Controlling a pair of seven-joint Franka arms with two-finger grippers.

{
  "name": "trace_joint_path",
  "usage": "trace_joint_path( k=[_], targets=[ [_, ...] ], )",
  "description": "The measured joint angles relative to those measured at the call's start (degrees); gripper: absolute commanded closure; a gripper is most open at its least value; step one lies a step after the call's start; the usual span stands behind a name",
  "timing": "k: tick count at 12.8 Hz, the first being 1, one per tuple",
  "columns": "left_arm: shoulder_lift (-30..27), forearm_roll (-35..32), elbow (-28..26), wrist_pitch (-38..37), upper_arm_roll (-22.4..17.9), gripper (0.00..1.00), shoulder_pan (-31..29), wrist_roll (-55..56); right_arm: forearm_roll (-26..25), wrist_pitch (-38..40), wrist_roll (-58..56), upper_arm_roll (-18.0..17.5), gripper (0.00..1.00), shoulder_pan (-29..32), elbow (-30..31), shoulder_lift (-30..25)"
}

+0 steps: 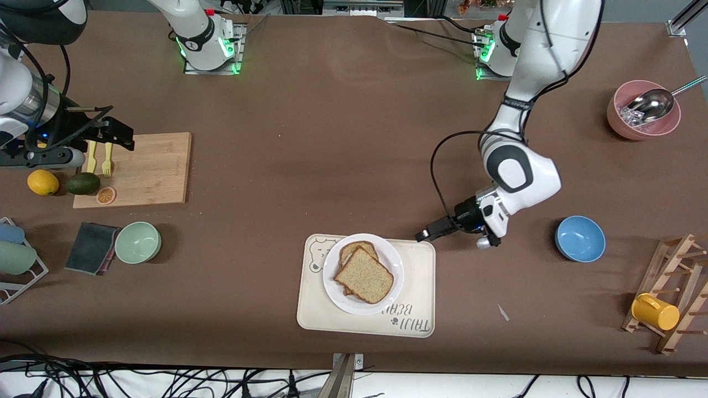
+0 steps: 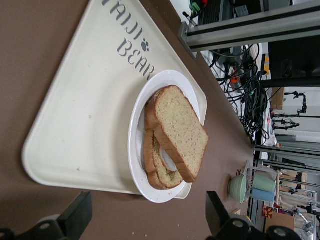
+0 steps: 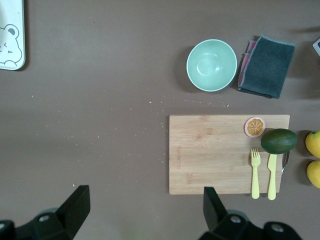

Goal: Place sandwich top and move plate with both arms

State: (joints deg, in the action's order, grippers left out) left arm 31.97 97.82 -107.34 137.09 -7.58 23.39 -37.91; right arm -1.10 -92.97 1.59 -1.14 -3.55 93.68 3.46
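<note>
- Front view pretty much says the first half is done: the sandwich top point(image 1: 365, 275) already sits on the lower slice on the plate point(image 1: 387, 260), a bit skewed so the slice underneath peeks out at the edge.
- The plate is on the cream bear-print tray point(image 1: 412, 287), near the middle of the worktop point(image 1: 332, 138) and close to the front camera.
- Left gripper point(image 1: 428, 233) hangs low just off the tray corner toward the left arm's end, jaws wide open and holding nothing. Left wrist view shows the bread stack right ahead of it.
- Right gripper point(image 1: 113, 132) is parked over the cutting board point(image 1: 146, 166) at the right arm's end, jaws open and empty; that arm looks like it's waiting.
- My read: next up is the plate move. Both arms need to come in at opposite rim edges and lift level, or the loose top slice could slide.
- Containers: the pink bowl point(image 1: 644, 110) has a metal scoop point(image 1: 652, 105) and something clear in it; the blue bowl point(image 1: 579, 239) and green bowl point(image 1: 138, 242) look empty; yellow mug point(image 1: 655, 312) is on the wooden rack point(image 1: 683, 276).
</note>
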Motion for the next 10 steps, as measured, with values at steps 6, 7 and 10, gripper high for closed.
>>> trace_joint_path(
  k=[6,7,10],
  targets=[
    [-18.6,-10.1,-15.2,0.0,4.5,0.0,-10.8,0.0,0.0,0.0,0.0,0.0,0.0,0.0,0.0,0.0],
    [-20.6,-15.2,-16.1,0.0,4.6,0.0,-11.6,0.1,0.0,0.0,0.0,0.0,0.0,0.0,0.0,0.0],
    [-25.9,-33.7,-16.7,-0.1,4.6,0.0,-14.1,0.6,0.0,0.0,0.0,0.0,0.0,0.0,0.0,0.0]
  ],
)
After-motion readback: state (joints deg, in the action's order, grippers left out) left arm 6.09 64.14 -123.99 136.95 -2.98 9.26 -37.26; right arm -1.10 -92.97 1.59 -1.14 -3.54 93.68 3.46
